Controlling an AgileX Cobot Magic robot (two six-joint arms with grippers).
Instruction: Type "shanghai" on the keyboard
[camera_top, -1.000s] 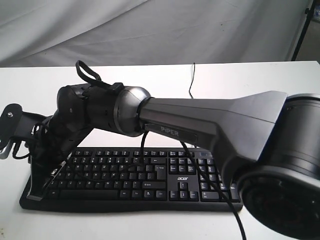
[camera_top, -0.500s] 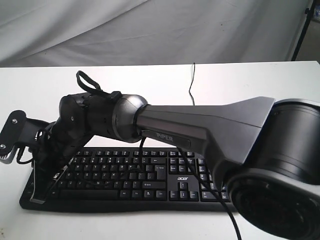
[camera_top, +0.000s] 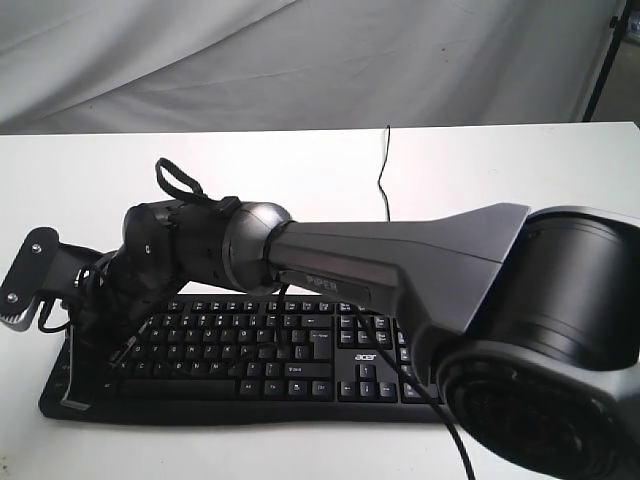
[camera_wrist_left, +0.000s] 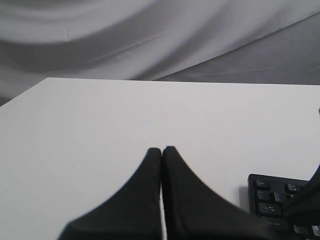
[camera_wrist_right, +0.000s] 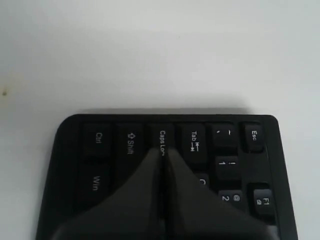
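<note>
Since one second ago my right arm has come lower across the keyboard (camera_top: 310, 365), which lies on the white table (camera_top: 480, 190). The right gripper (camera_wrist_right: 162, 150) keeps its jaws pressed together as one point, I think so that it strikes only a single key; it hangs at the Caps Lock key (camera_wrist_right: 161, 134). The left gripper (camera_wrist_left: 161, 150), also closed tight, waits over bare table just off the keyboard's end. The keyboard is black, with small white legends and an acer logo.
</note>
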